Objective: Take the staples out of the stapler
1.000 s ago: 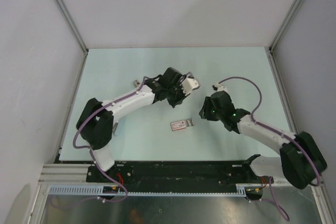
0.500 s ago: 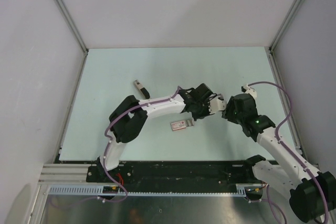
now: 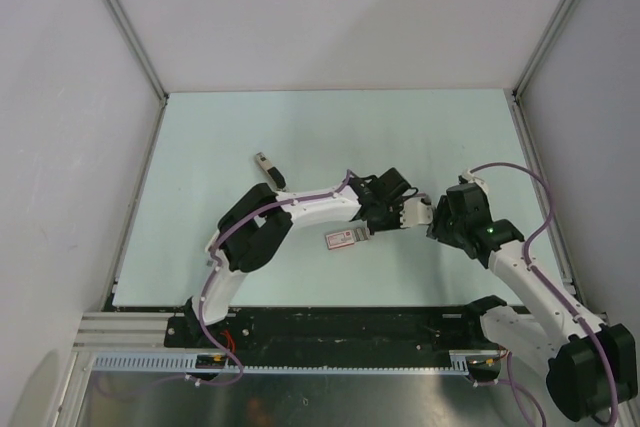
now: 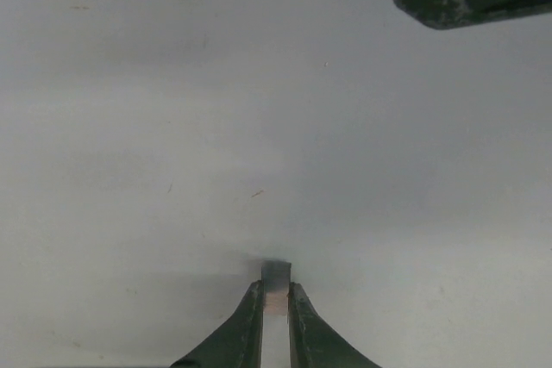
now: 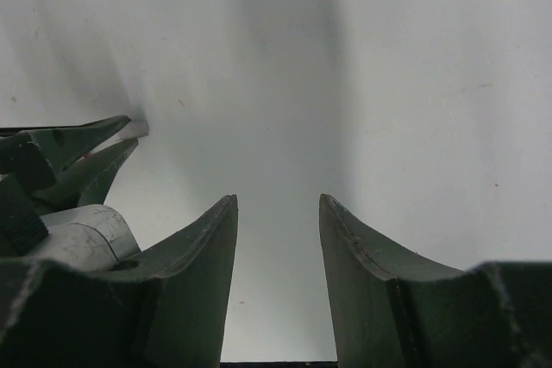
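On the table (image 3: 200, 147) the staple box lies near the left claw (image 4: 276, 297), clamped on a thin strip (image 4: 276, 277); right claw (image 5: 278, 213) apart.

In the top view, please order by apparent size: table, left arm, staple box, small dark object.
1. table
2. left arm
3. staple box and small dark object: they look about alike, so not ranked.

Thin pale strip (image 4: 275, 282) between left jaws, ending above bottom edge.
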